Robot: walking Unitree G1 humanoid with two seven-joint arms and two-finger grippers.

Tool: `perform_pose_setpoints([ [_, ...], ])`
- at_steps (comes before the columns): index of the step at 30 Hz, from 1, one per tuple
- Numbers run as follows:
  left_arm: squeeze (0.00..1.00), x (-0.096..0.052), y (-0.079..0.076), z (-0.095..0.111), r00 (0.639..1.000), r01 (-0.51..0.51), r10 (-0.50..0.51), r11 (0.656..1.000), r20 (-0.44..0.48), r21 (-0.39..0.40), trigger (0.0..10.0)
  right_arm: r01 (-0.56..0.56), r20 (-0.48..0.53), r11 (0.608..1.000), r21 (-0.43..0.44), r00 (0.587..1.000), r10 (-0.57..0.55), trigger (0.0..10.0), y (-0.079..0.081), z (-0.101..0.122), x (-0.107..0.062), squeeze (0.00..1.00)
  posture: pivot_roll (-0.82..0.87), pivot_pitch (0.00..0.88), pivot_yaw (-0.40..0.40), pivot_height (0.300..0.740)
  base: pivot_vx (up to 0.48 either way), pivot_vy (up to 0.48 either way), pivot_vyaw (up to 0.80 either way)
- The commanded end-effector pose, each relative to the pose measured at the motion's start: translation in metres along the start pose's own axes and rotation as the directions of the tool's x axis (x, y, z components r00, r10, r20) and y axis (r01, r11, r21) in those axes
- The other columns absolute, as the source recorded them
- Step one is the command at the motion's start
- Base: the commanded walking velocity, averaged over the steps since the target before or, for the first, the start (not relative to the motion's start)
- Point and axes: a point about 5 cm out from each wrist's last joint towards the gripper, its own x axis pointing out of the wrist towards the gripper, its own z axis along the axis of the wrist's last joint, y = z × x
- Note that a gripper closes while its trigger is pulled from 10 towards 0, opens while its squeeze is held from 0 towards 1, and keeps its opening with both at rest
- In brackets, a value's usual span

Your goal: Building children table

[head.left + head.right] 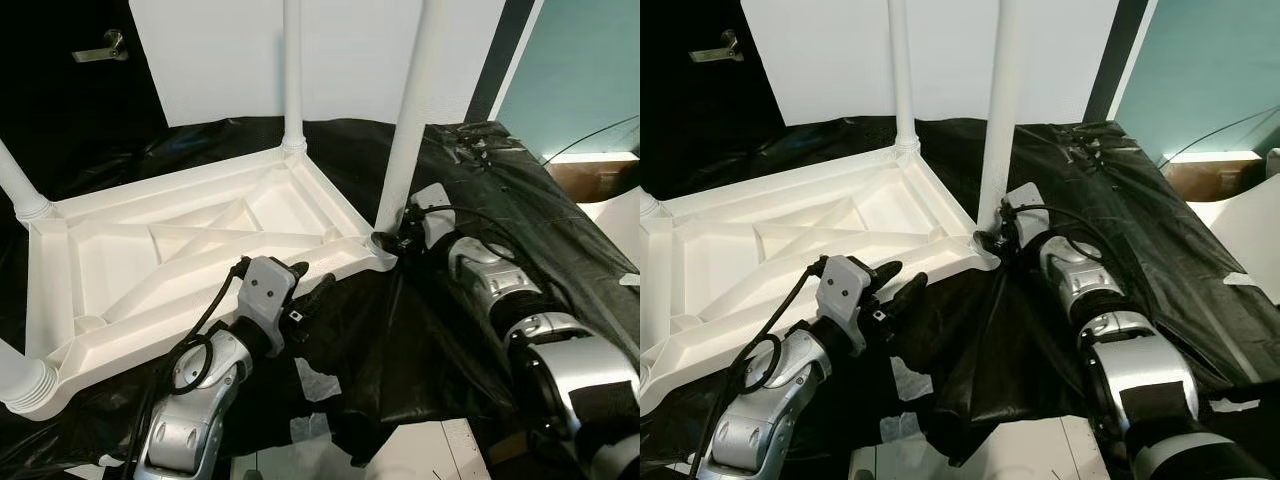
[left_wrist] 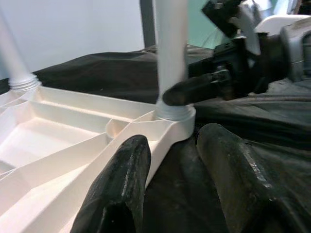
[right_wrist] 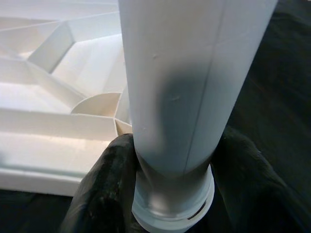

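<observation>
White table top (image 1: 190,250) lying upside down on black sheet (image 1: 470,200), around 9 o'clock from the middle. White leg (image 1: 415,110) standing up in its near corner at 1 o'clock. Right tool (image 3: 170,194) squeezing that leg low down by the socket. Left tool (image 2: 170,189) at 6 o'clock, fingers spread wide, holding nothing, just beside the top's edge.

Silver segmented arms with black joints, looped black cables, grey wrist housing, matte-black rubbery jaws.
</observation>
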Motion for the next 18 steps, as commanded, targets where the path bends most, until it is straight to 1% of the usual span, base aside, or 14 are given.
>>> perform_pose_setpoints([
  [1,0.00,0.000,-0.001,-0.002,1.000,-0.022,0.022,1.000,-0.014,-0.011,10.0,0.037,-0.043,0.998,0.043,0.998,-0.035,10.0,0.007,-0.013,0.001,0.00,0.14,0.028,-0.025,0.740,0.000,0.000,0.00],
  [2,0.00,-0.001,-0.002,-0.002,1.000,-0.021,0.021,1.000,-0.017,-0.013,10.0,0.055,-0.036,0.997,0.051,0.998,-0.053,10.0,0.010,-0.012,0.003,0.00,0.14,0.028,-0.025,0.740,0.000,0.000,0.00],
  [3,0.00,-0.001,-0.002,-0.002,1.000,-0.021,0.021,1.000,-0.017,-0.013,10.0,0.055,-0.036,0.997,0.051,0.998,-0.053,10.0,0.010,-0.012,0.003,0.00,0.14,0.028,-0.025,0.740,0.000,0.000,0.00],
  [4,0.00,-0.002,-0.002,-0.003,1.000,-0.022,0.022,1.000,-0.021,-0.018,10.0,0.094,-0.028,0.994,0.056,0.995,-0.093,10.0,0.013,-0.012,0.005,0.00,0.14,0.033,-0.027,0.740,0.000,0.000,0.00],
  [6,0.00,-0.002,-0.002,-0.003,1.000,-0.022,0.022,1.000,-0.021,-0.018,10.0,0.094,-0.028,0.994,0.056,0.995,-0.093,10.0,0.013,-0.012,0.005,0.00,0.14,0.033,-0.027,0.740,0.000,0.000,0.00],
  [7,0.00,-0.003,-0.003,-0.003,0.999,-0.028,0.027,0.999,-0.021,-0.026,10.0,0.147,-0.024,0.987,0.061,0.989,-0.146,10.0,0.015,-0.012,0.006,0.00,0.15,0.040,-0.031,0.740,0.000,0.000,0.00],
  [8,0.00,-0.003,-0.003,-0.003,0.999,-0.028,0.027,0.999,-0.021,-0.026,10.0,0.147,-0.024,0.987,0.061,0.989,-0.146,10.0,0.015,-0.012,0.006,0.00,0.15,0.040,-0.031,0.740,0.000,0.000,0.00],
  [10,0.00,-0.006,-0.002,-0.003,0.999,-0.044,0.043,0.998,-0.026,-0.040,10.0,0.279,-0.012,0.954,0.108,0.960,-0.280,10.0,0.021,-0.011,0.010,0.00,0.16,0.048,-0.038,0.740,0.000,0.000,0.00],
  [11,0.00,-0.006,-0.002,-0.003,0.999,-0.044,0.043,0.998,-0.026,-0.040,10.0,0.279,-0.012,0.954,0.108,0.960,-0.280,10.0,0.021,-0.011,0.010,0.00,0.16,0.048,-0.038,0.740,0.000,0.000,0.00],
  [12,0.00,-0.007,-0.002,-0.004,0.998,-0.051,0.050,0.998,-0.028,-0.042,10.0,0.320,-0.007,0.938,0.133,0.947,-0.322,10.0,0.024,-0.010,0.011,0.00,0.16,0.048,-0.038,0.740,0.000,0.000,0.00],
  [13,0.00,-0.007,-0.002,-0.004,0.998,-0.051,0.050,0.998,-0.028,-0.042,10.0,0.320,-0.007,0.938,0.133,0.947,-0.322,10.0,0.024,-0.010,0.011,0.00,0.16,0.048,-0.038,0.740,0.000,0.000,0.00],
  [15,0.00,-0.008,-0.001,-0.004,0.998,-0.064,0.063,0.997,-0.031,-0.043,10.0,0.388,0.019,0.904,0.178,0.918,-0.397,10.0,0.030,-0.007,0.013,0.00,0.16,0.049,-0.040,0.740,0.000,0.000,0.00],
  [17,0.00,-0.008,-0.001,-0.004,0.998,-0.064,0.063,0.997,-0.031,-0.043,10.0,0.388,0.019,0.904,0.178,0.918,-0.397,10.0,0.030,-0.007,0.013,0.00,0.16,0.049,-0.040,0.740,0.000,0.000,0.00],
  [18,0.00,-0.008,-0.001,-0.004,0.997,-0.070,0.069,0.997,-0.031,-0.043,10.0,0.400,0.041,0.895,0.198,0.909,-0.416,10.0,0.033,-0.004,0.013,0.00,0.16,0.049,-0.043,0.740,0.000,0.000,0.00],
])
